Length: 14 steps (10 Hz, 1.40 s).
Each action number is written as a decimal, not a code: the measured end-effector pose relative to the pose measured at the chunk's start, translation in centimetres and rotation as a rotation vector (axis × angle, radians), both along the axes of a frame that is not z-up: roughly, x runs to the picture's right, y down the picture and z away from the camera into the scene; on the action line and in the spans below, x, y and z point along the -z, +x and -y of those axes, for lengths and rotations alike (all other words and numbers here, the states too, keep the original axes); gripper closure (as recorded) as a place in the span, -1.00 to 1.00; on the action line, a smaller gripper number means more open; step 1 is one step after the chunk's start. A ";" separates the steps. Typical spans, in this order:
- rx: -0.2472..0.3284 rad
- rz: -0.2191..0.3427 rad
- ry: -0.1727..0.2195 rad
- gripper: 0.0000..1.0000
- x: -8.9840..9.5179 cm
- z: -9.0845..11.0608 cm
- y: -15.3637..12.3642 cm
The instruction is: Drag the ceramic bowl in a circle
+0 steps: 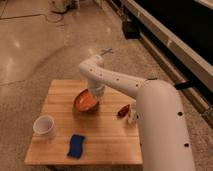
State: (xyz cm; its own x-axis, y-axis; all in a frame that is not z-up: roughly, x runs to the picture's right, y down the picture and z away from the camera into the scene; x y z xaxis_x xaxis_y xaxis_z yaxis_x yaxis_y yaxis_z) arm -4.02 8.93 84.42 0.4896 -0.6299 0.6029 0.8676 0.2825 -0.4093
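Note:
The orange ceramic bowl (85,102) sits near the middle of the wooden table (107,137), tilted a little with its brownish rim showing. My white arm reaches in from the lower right, bends at the far side of the table and comes down on the bowl. The gripper (98,95) is at the bowl's right rim, touching it. The gripper's tip is hidden against the bowl.
A white cup (45,127) stands at the table's front left. A blue sponge (76,145) lies near the front edge. A small red object (123,110) and a small white object (132,117) lie right of the bowl, beside my arm. A polished floor surrounds the table.

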 end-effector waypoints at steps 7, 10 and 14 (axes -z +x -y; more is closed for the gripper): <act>0.015 0.242 -0.034 1.00 1.2 -5.0 -10.6; 0.028 0.345 -0.004 1.00 -2.1 -3.4 -15.4; 0.014 0.396 0.033 0.91 -5.3 -0.8 -17.9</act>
